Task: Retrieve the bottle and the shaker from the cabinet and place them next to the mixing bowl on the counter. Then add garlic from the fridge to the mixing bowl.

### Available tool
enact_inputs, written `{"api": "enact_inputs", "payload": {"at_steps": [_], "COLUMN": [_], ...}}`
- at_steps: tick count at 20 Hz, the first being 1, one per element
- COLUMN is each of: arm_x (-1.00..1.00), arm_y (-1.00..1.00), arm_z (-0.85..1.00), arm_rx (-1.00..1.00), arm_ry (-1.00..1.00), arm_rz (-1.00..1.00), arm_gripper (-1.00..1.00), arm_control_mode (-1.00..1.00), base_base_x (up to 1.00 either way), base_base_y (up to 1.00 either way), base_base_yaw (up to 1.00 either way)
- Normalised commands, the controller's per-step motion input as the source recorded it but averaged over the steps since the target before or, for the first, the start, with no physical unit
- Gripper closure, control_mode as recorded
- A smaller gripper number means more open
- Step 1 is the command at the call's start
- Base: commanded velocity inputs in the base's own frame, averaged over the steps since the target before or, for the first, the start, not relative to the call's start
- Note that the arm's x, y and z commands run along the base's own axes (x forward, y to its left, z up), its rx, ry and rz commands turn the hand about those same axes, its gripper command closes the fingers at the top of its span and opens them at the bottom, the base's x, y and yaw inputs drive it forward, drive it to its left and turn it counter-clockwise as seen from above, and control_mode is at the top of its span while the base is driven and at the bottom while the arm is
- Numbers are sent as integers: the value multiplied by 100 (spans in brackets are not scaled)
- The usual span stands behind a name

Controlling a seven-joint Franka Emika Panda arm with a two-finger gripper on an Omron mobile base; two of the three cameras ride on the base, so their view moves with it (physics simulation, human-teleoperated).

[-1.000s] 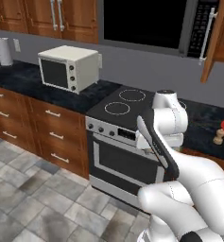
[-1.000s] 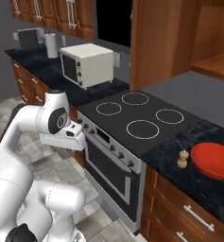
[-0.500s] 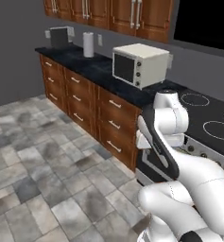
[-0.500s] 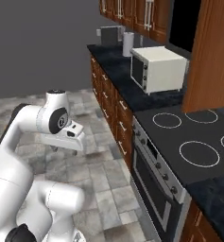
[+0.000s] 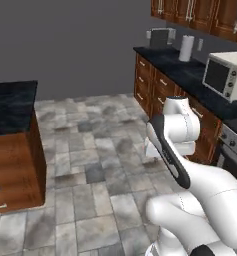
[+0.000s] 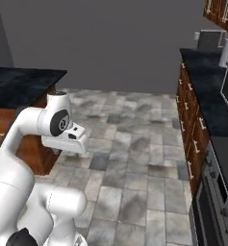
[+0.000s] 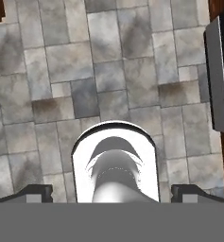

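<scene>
Grey floor tiles (image 5: 90, 150) fill the left base view, microwave (image 5: 225, 75) on the counter (image 5: 190, 70). Right base view: gripper (image 6: 67, 144) folded, empty. Hand view: fingertips (image 7: 35, 193) spread apart (bottle, shaker, bowl unseen); everything apparently remains.

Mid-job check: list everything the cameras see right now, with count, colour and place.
Microwave: one, cream, on the dark counter at right.
Paper towel roll: one, white, farther along that counter.
Toaster: one, grey, at the counter's far end.
Base cabinets: a run, brown wood, under the counter.
Wall cabinets: a row, brown wood, above.
Island: one, wood with dark top, left.
Floor: grey stone tiles.
Hand: one, dark fingertips, open, empty, pointing down at the floor.
</scene>
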Motion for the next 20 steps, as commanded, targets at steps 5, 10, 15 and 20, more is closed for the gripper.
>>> {"api": "enact_inputs", "payload": {"at_steps": [5,10,15,20], "arm_x": [0,0,0,0], "arm_y": [0,0,0,0], "arm_z": [0,0,0,0], "arm_rx": [0,0,0,0], "arm_ry": [0,0,0,0], "arm_rz": [0,0,0,0], "arm_gripper": [-100,-100,-100,-100], "arm_control_mode": [100,100,100,100], "base_base_x": [33,28,27,26], "base_base_y": [66,66,46,4], "base_base_yaw": [67,65,67,74]}}
